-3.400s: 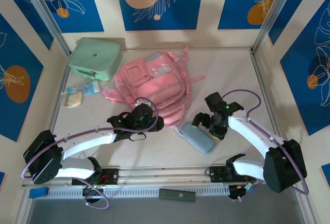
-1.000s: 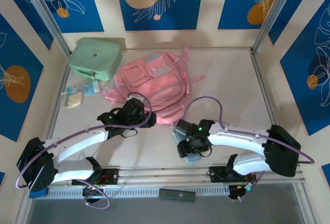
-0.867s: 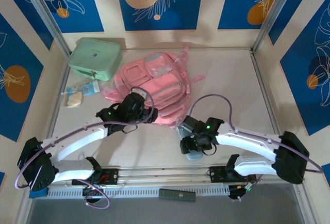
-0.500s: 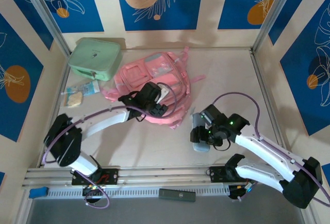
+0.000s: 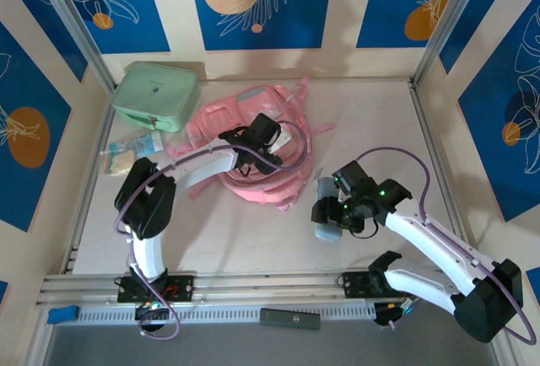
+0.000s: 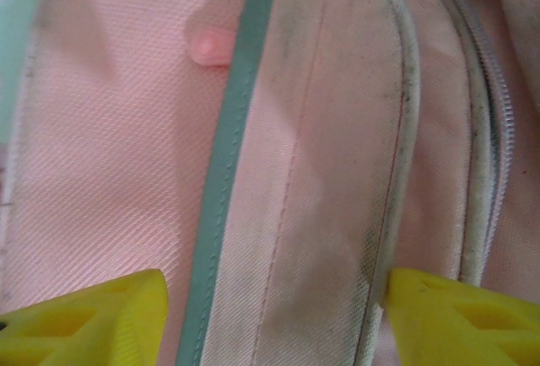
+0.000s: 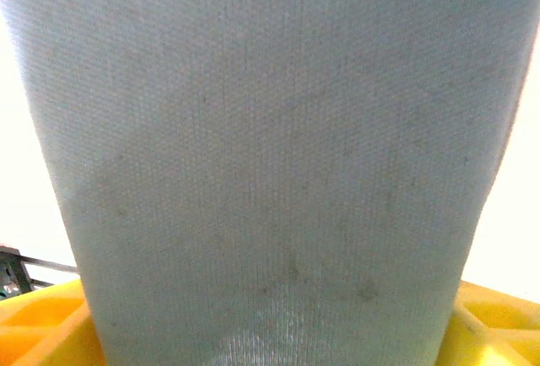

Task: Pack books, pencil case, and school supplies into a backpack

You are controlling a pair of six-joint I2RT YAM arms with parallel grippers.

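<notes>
My left jaws are out over the large pink fabric backpack [image 5: 215, 121], which lies flat in the middle of the pale surface [image 5: 371, 121], towards its far-left part. From my left wrist I see the backpack [image 6: 321, 130] close up: woven pink cloth, a narrow teal strip running top to bottom, a greyish scuffed panel with a piped edge, and a zip line at the right. My yellow left fingertips [image 6: 84, 320] stand well apart at the bottom corners of that view, spread wide with the panel showing flat between them. Nothing is pinched there, and I cannot tell whether the tips touch the cloth.

My right jaws are pinching the oblong grey-blue fabric pencil case [image 5: 324, 224]. In the overhead view it sits just right of the backpack's near edge, apart from it, one rounded end pointing towards the far wall and the other end showing on the near side of my jaws. From the right wrist the pencil case [image 7: 278, 147] runs straight out from between my yellow right fingertips [image 7: 38, 324] — both press against its sides.

Well to the left, in the far-left corner, rests a boxy mint-green zip case [image 5: 156, 94], just beside the backpack, and near it a small clear plastic bag [image 5: 128, 152] holding light-coloured bits.
</notes>
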